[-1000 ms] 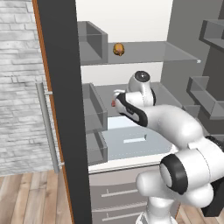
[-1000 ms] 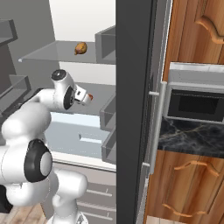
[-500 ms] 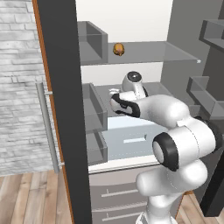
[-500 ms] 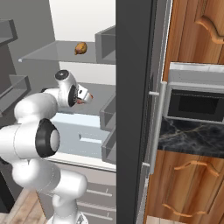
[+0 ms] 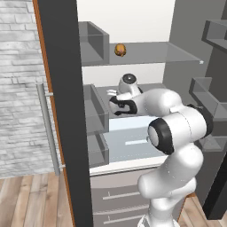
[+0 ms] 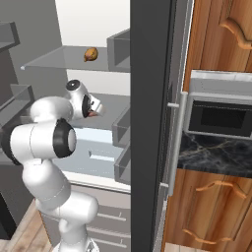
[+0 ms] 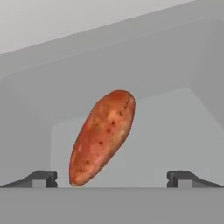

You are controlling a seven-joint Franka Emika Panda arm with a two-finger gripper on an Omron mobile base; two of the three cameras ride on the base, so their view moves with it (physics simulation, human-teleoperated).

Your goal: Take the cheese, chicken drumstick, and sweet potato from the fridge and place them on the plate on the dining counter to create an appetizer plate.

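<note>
The arm reaches into the open fridge [image 5: 133, 146] at the middle shelf, and the step in hand is the approach to the sweet potato [image 7: 103, 136]. In the hand view the gripper [image 7: 111, 178] stands with its jaws spread fully wide and nothing between them. The sweet potato lies on the grey shelf straight ahead of the hand, slanted, its near tapered end close by the left-side fingertip and its far end leaning toward the middle of the gap. It is not yet between the fingers; how much shelf separates them is hard to judge from this angle.

The chicken drumstick [image 5: 119, 49] sits on the glass shelf above the hand, well apart from it.

Next, the hand probably needs to ease forward and shift a little toward the potato's side so both fingers straddle its body, then close across its narrow width.
</note>
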